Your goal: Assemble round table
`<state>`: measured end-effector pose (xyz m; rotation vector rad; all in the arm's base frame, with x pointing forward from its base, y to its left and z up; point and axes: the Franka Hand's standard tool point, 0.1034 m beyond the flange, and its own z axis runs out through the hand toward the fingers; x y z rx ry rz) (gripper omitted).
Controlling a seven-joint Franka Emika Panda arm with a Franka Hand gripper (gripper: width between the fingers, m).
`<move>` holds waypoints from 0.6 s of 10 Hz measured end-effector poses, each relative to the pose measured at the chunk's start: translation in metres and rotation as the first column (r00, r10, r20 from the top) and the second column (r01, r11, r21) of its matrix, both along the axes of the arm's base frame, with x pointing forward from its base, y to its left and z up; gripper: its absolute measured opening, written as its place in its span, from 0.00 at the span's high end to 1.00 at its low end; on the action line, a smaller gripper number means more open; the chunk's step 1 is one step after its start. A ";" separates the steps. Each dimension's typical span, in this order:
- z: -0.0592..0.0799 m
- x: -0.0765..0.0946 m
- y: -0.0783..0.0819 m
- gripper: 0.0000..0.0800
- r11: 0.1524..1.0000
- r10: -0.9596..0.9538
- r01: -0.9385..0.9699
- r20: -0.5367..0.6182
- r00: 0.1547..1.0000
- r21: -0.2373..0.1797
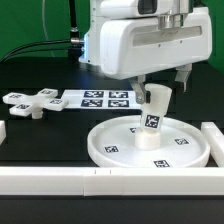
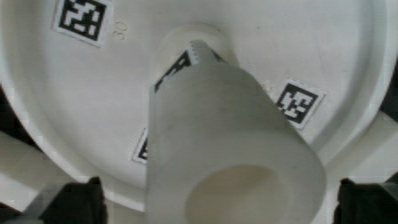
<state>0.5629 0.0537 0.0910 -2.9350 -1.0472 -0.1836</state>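
Observation:
The large rimmed round disc [image 1: 112, 148] lies flat on the black table, tags facing up. The short thick cylinder post [image 1: 152, 120] stands at its middle, leaning slightly. My gripper [image 1: 160, 92] is right above the post's top end, its fingers on either side. In the wrist view the post [image 2: 222, 130] fills the middle over the disc [image 2: 71, 90]. The dark fingertips [image 2: 75, 203] stand apart from its sides, so my gripper [image 2: 217, 205] is open. The small cross-shaped foot [image 1: 28, 103] lies on the table at the exterior view's left.
The marker board [image 1: 98, 99] lies flat behind the disc. Long white border bars run along the front [image 1: 90, 180] and the exterior view's right [image 1: 212, 140]. A short white bar end [image 1: 3, 131] shows at the left edge.

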 end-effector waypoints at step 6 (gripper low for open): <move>-0.005 0.001 -0.011 0.19 0.841 0.533 -0.527 0.019 0.846 -0.122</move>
